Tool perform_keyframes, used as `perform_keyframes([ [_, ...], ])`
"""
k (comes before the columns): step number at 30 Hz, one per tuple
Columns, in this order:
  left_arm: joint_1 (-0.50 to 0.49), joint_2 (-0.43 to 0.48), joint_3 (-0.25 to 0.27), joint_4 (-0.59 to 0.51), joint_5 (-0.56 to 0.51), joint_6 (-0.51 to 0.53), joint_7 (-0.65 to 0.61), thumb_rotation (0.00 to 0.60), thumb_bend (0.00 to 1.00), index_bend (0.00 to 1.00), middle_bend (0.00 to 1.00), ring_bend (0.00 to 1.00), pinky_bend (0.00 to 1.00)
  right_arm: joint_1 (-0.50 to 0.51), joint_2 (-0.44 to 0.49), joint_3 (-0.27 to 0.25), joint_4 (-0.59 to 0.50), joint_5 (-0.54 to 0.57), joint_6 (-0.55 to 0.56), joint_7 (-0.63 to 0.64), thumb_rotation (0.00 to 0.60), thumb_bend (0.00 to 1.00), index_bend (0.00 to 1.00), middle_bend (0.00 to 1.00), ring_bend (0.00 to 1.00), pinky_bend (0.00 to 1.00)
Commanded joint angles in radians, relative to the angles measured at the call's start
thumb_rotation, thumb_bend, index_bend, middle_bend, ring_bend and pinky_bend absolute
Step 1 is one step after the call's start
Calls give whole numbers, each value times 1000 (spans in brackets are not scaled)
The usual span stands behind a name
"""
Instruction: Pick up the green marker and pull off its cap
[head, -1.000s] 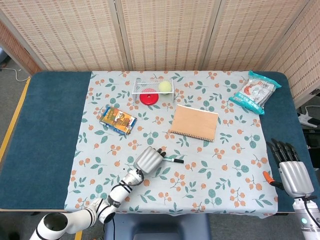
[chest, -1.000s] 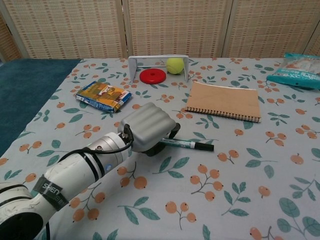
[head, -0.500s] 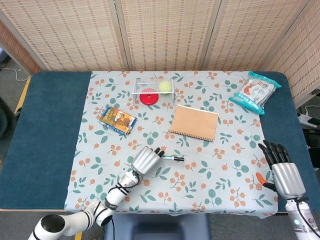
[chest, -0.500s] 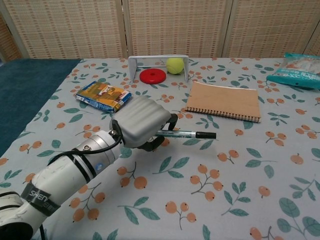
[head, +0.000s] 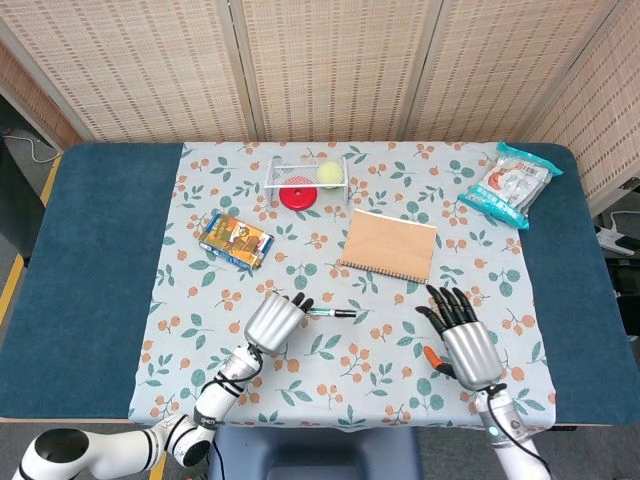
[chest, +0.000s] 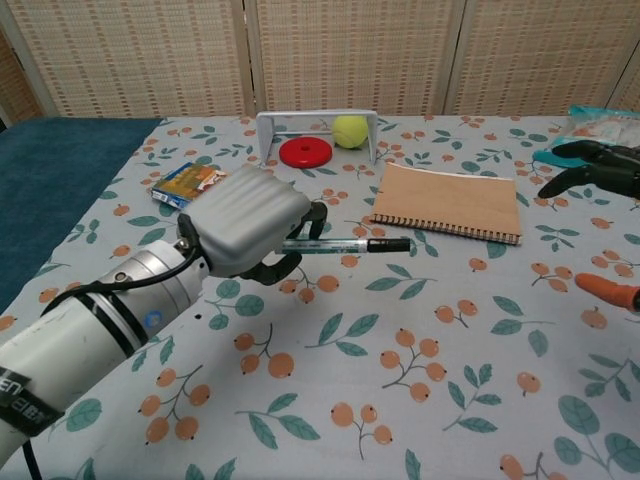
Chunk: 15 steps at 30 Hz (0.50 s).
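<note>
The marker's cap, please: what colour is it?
Black, on the marker held by the left robot hand; clearest in the chest view.

1. I see my left hand (chest: 248, 222) cased in smooth, matt grey ridged plastic.
2. The green marker (chest: 345, 245) has a glossy plastic barrel.
3. The tablecloth (head: 480, 270) looks like matt printed cloth, over a napped blue table (head: 100, 250) cover.
4. The notebook (head: 389, 245) has a dull brown card cover.
5. The snack bag (head: 511, 186) is shiny plastic film.

Floral pale-blue tablecloth (head: 470, 250), dark teal table (head: 100, 260), red disc (head: 296, 197), yellow-green ball (head: 328, 176), tan notebook (head: 389, 245)
</note>
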Motion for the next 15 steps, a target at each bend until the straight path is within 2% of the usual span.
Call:
perform_keyframes([
  [1,16,35,-1,-58,-15,4,39,600,575,871,986,809,1000,43,-118,15,41,-25,-12,-52,600,193,291,0,0,0],
  [7,24,56,7,-112,-16,5,57,600,577,870,986,809,1000,73,-207,36,69,-8,-30,-105,600,209,331,13,0,0],
  [10,24,61,14,-128,-13,-2,64,600,576,868,987,809,1000,89,-261,44,118,-21,-17,-107,600,225,336,13,0,0],
  [15,24,61,15,-137,-13,-3,61,600,576,867,988,809,1000,96,-290,47,149,-21,-15,-110,600,236,352,13,0,0],
])
